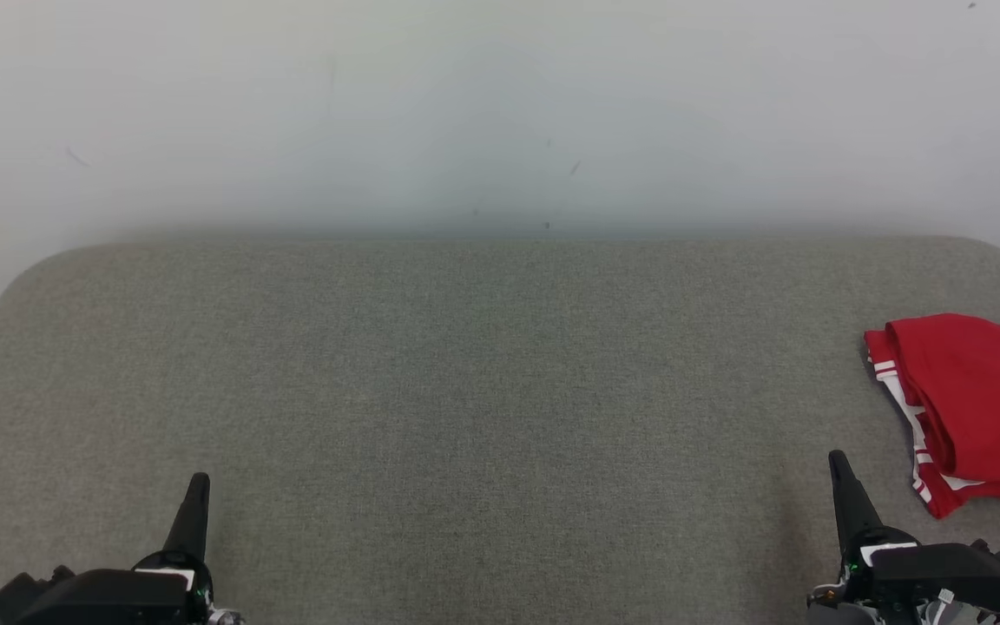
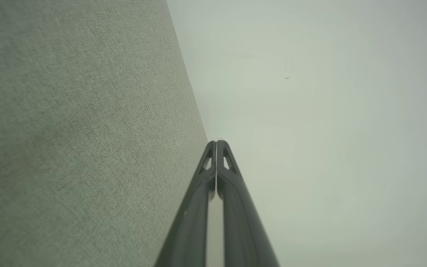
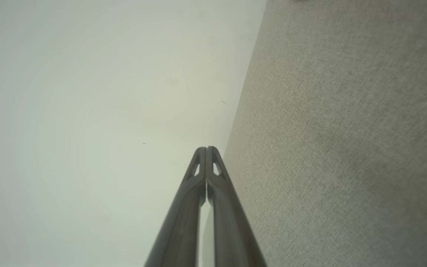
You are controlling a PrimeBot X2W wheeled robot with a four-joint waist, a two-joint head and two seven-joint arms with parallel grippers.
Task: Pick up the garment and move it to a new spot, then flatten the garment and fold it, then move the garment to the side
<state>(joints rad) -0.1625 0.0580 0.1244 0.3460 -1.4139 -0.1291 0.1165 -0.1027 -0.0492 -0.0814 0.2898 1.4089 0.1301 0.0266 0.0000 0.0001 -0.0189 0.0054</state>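
The red garment point(image 1: 977, 408), trimmed with white stripes, is found folded at the right-hand edge of the grey fabric-covered surface point(image 1: 483, 391), its far side cut off by the border of the head view. The right gripper point(image 1: 838, 460) is held low at the near right – fingers pressed together, nothing pinched – close to the garment's near left corner but apart from it, a strip of grey cloth being seen between the two. The left gripper point(image 1: 198, 484) is likewise closed on nothing at the near left, well apart from the garment. Behind the surface a pale wall point(image 1: 465, 104) is noted, marked by a few small dark specks point(image 1: 575, 167)
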